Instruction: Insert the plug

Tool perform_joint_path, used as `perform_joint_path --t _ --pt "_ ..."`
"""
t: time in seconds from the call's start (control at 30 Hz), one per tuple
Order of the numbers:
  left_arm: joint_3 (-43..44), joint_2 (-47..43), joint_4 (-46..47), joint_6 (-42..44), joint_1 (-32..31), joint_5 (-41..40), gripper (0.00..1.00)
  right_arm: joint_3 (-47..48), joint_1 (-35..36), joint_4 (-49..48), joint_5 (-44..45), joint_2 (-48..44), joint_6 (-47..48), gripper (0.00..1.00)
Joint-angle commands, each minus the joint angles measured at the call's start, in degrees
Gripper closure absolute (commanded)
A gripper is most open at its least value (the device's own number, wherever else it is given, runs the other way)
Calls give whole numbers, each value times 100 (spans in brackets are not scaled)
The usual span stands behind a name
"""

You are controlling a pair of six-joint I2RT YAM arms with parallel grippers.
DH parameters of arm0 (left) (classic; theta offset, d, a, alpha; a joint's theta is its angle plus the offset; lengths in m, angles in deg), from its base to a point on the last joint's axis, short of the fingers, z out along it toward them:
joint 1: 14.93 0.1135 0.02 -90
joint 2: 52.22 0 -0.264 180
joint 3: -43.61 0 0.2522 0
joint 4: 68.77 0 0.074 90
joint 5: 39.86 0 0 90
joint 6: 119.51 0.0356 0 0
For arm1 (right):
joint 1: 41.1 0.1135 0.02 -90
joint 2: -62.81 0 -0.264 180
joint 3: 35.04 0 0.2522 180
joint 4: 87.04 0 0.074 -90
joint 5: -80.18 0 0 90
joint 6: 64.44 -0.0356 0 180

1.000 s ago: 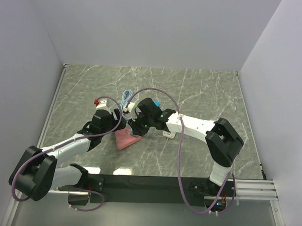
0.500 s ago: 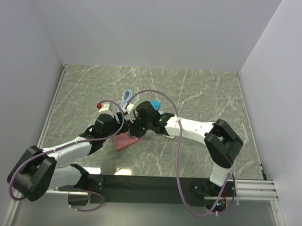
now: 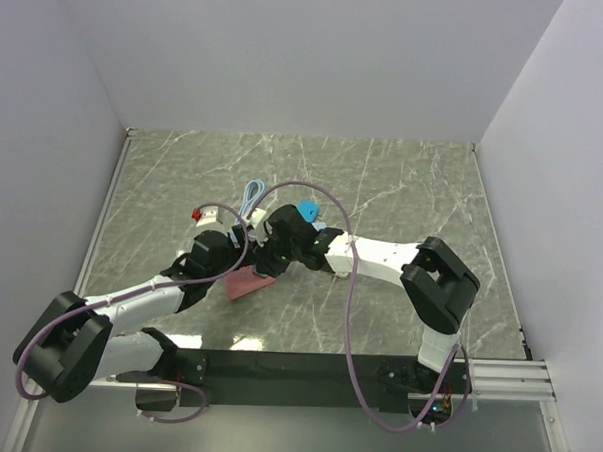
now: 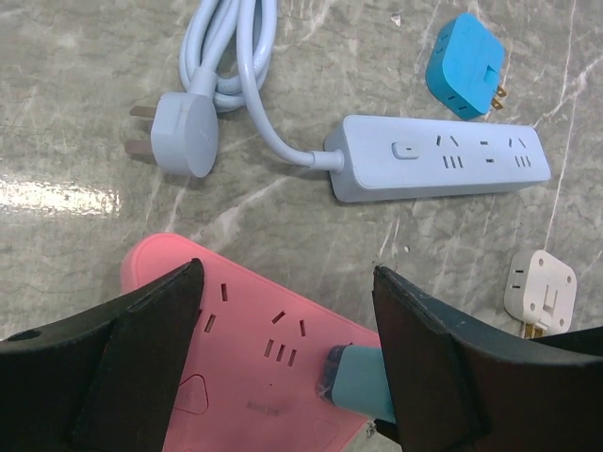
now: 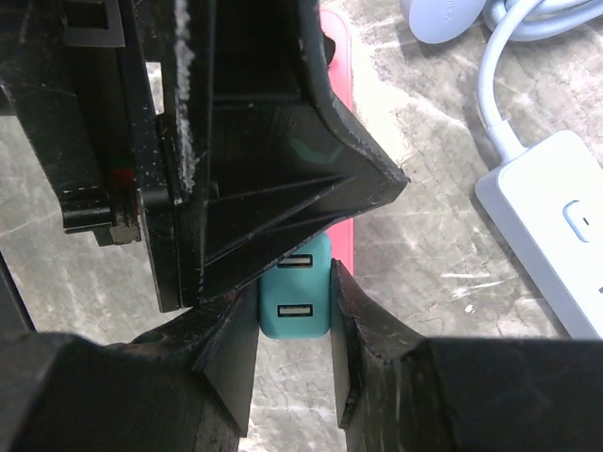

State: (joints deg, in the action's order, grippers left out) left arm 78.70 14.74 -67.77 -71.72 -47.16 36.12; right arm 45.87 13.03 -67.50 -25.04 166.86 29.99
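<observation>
A pink power strip [image 4: 245,367] lies flat on the marble table, sockets up; it also shows in the top view [image 3: 243,285]. My right gripper [image 5: 294,311] is shut on a teal USB charger plug [image 5: 294,299], with the plug's front end [image 4: 363,379] against the strip's near right part. I cannot tell whether its prongs are in a socket. My left gripper [image 4: 287,273] is open and hovers over the strip, its black fingers [image 4: 141,348] wide apart on either side of the sockets and close against the right gripper [image 3: 268,255].
A light-blue power strip [image 4: 438,169] with coiled cord and plug [image 4: 188,132] lies just beyond the pink one. A blue adapter [image 4: 466,64] lies behind it and a white adapter [image 4: 539,290] to the right. Purple cables loop above both arms [image 3: 313,186].
My left gripper has moved right, over the pink strip. My right gripper has moved left with the teal plug, so the two grippers now nearly touch above the strip.
</observation>
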Motion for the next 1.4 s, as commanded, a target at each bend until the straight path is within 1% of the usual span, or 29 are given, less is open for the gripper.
perform_joint_path --t 0.0,0.2,0.37,0.47,0.5,0.57,0.73,0.97,1.17,1.37 --pt "-120 45 -316 -190 -222 66 20 -413 203 942 195 581 -179 100" --pt "-111 89 -334 -269 -302 -48 20 -502 247 960 300 608 -319 100" --pt "-120 -60 -386 -278 -310 -214 18 -484 309 960 537 643 -398 100" --pt "30 -200 -474 -235 -310 -355 15 -353 256 1091 889 573 -434 100" --pt "143 -270 -492 -217 -302 -460 11 -265 239 1127 977 564 -434 100" --pt "258 -367 -544 -191 -310 -584 8 -194 221 1275 1257 529 -591 100" --pt "303 -798 -633 -138 -310 -962 3 -176 116 1408 1644 371 -863 100" --pt "48 -693 -440 -287 -310 -716 3 -212 -8 1724 1882 203 -1224 100" --pt "-137 -623 -395 -401 -310 -699 3 -369 -95 1927 2304 -16 -1611 100" --pt "-216 -333 -142 -454 -302 -559 3 -519 -157 1839 2261 -157 -1664 100"
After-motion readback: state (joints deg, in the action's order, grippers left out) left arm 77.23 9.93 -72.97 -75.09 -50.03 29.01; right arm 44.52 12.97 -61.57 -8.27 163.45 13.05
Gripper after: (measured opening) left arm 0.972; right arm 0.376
